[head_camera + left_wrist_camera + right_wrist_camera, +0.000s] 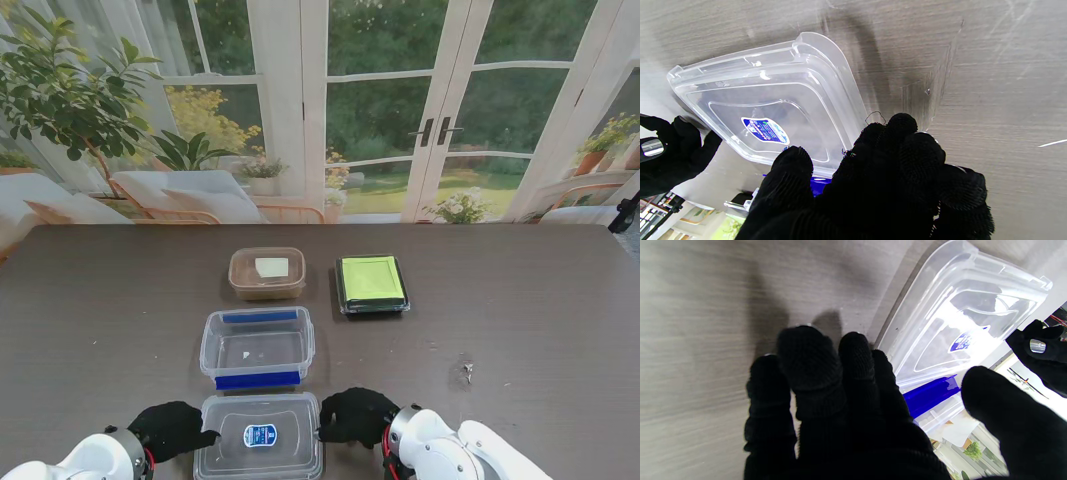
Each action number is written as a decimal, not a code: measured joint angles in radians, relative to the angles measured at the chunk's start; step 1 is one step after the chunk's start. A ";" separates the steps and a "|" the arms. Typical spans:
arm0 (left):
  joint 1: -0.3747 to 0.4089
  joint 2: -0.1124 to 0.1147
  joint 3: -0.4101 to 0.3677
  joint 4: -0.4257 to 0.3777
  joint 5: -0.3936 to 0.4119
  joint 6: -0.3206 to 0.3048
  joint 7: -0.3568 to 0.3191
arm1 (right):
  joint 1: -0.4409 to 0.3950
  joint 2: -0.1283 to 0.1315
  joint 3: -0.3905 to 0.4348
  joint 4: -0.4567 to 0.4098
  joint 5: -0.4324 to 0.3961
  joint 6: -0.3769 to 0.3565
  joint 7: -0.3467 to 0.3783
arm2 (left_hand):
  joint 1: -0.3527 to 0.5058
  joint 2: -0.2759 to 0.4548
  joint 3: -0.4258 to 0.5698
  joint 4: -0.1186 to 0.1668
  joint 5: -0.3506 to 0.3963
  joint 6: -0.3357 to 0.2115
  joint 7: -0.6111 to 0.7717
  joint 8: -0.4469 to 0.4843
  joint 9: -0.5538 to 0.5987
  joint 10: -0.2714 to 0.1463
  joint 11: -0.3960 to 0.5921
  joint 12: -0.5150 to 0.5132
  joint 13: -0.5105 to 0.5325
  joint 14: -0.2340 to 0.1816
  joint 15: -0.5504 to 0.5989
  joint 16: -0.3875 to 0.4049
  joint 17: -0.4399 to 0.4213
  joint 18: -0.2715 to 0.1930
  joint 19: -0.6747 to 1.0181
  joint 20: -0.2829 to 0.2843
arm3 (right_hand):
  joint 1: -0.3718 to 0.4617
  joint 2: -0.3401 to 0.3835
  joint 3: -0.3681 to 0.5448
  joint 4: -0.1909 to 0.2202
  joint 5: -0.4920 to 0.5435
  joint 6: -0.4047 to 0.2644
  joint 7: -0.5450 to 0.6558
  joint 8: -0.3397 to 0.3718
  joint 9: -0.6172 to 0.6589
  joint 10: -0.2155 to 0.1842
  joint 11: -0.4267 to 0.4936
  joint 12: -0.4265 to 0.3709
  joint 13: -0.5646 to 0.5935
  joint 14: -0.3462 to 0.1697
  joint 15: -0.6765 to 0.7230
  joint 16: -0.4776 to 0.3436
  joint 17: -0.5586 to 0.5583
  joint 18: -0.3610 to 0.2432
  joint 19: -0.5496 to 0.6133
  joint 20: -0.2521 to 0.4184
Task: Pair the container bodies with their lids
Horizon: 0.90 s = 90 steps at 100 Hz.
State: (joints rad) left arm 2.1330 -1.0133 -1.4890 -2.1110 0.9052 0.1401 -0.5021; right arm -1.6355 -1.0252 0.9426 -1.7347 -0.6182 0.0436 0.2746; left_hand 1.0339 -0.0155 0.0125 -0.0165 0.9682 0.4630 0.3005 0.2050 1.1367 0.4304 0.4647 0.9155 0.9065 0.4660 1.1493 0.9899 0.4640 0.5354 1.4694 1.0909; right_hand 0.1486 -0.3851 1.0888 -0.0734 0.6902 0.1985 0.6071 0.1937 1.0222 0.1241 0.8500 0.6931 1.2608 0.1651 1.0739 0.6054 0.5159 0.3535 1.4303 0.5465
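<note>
On the dark table (520,300) you have four pieces to count: one clear lid (260,437), one clear tub (257,347) with blue clips, one brown tub (267,273) and one black box with a green lid (372,283). Two gloved hands flank the clear lid, which lies flat at the edge nearest to you, a blue oval sticker (260,435) at its centre.

Your left hand (172,428) sits at the lid's left edge with fingertips (893,128) curled at the rim; whether they actually grip it you cannot tell from these views. Your right hand (357,414) sits at the right edge, fingers (853,353) bunched beside the rim and thumb held apart, and its hold is just as unclear.

The clear tub stands just beyond the lid, its near blue clip (257,380) almost touching the lid's far edge. Farther from you, the brown tub and the green-lidded box sit side by side, the box to the right. A small speck (467,372) lies on the table well to the right.

The lid is transparent, rounded at the corners, with raised ridges (780,80).
</note>
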 measured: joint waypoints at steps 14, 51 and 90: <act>0.000 -0.001 -0.004 -0.002 0.001 -0.012 0.000 | -0.013 0.000 0.016 -0.011 0.009 -0.001 0.005 | 0.000 0.000 0.000 0.000 0.000 0.000 -0.002 -0.002 0.000 0.000 -0.001 0.000 0.000 0.000 0.000 0.000 0.000 0.000 0.000 0.000 | 0.000 0.000 0.000 0.000 0.000 0.001 0.000 0.000 0.000 0.000 0.000 0.000 0.000 0.005 0.000 0.000 0.000 0.000 0.000 0.000; 0.007 -0.004 -0.020 -0.007 0.010 -0.046 0.020 | -0.033 -0.001 0.039 -0.032 0.021 -0.006 -0.006 | 0.000 0.000 0.000 0.000 0.000 0.000 -0.004 -0.004 0.000 0.000 -0.003 0.000 0.000 0.000 -0.001 0.000 -0.002 0.000 0.000 0.000 | 0.000 0.000 0.000 0.000 0.003 0.003 0.000 0.000 0.000 0.000 0.000 0.000 0.000 0.011 0.000 0.000 0.000 0.000 0.000 0.000; 0.018 -0.008 -0.030 -0.007 0.020 -0.067 0.050 | -0.057 -0.004 0.069 -0.060 0.032 -0.016 -0.017 | 0.000 0.000 0.000 0.000 0.000 0.000 -0.004 -0.004 0.000 0.000 -0.005 0.000 -0.001 0.000 -0.004 0.000 -0.004 0.000 -0.002 0.000 | 0.000 0.000 0.000 0.000 0.003 0.003 0.000 0.001 0.000 0.000 0.000 0.000 -0.001 0.022 0.000 0.000 0.000 0.000 0.000 0.000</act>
State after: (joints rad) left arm 2.1514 -1.0217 -1.5192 -2.1176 0.9247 0.0728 -0.4525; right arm -1.6925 -1.0296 1.0119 -1.7944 -0.5867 0.0273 0.2577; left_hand 1.0339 -0.0155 0.0125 -0.0164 0.9681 0.4630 0.2960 0.2008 1.1365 0.4304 0.4595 0.9155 0.9059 0.4661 1.1450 0.9900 0.4600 0.5355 1.4670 1.0909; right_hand 0.1486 -0.3849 1.0888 -0.0734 0.6929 0.2020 0.6073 0.1942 1.0222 0.1242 0.8500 0.6931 1.2603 0.1870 1.0739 0.6056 0.5160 0.3534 1.4304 0.5465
